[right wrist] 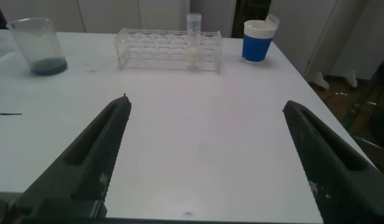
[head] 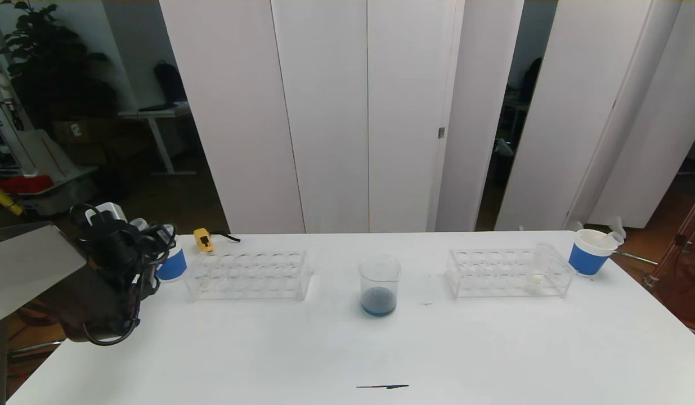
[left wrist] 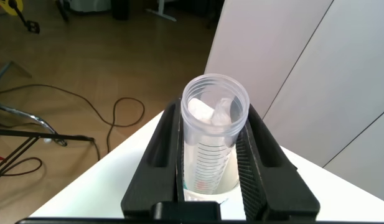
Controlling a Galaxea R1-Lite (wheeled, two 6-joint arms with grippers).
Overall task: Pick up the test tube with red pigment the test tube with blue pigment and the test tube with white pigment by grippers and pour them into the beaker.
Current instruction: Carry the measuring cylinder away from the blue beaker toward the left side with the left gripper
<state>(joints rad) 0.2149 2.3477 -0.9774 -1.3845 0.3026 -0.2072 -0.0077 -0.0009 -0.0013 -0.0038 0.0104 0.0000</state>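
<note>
The beaker (head: 379,292) sits at the centre of the head view on the white table (head: 347,349), and there's dark blue-grey liquid pooled in its bottom, so by my read some colour has already gone in.

At the left edge of that view, the left gripper (head: 156,247) hangs over a blue-banded paper cup (head: 173,264). In the left wrist view its fingers (left wrist: 257,155) are clamped on a clear tube (left wrist: 213,134) that looks drained, only wet traces inside. I'd judge that one is poured out and on its way to being discarded.

The rack (head: 249,275) at centre left looks bare. The second rack (head: 507,273), at centre right, holds the tube with white liquid (head: 534,278), standing upright near its right end, untouched. That one is left to pour.

The right gripper (right wrist: 207,155) shows only in its own wrist view, jaws spread wide with nothing between them, low over the table and facing that rack. A second cup (head: 589,253) stands at the far right.
</note>
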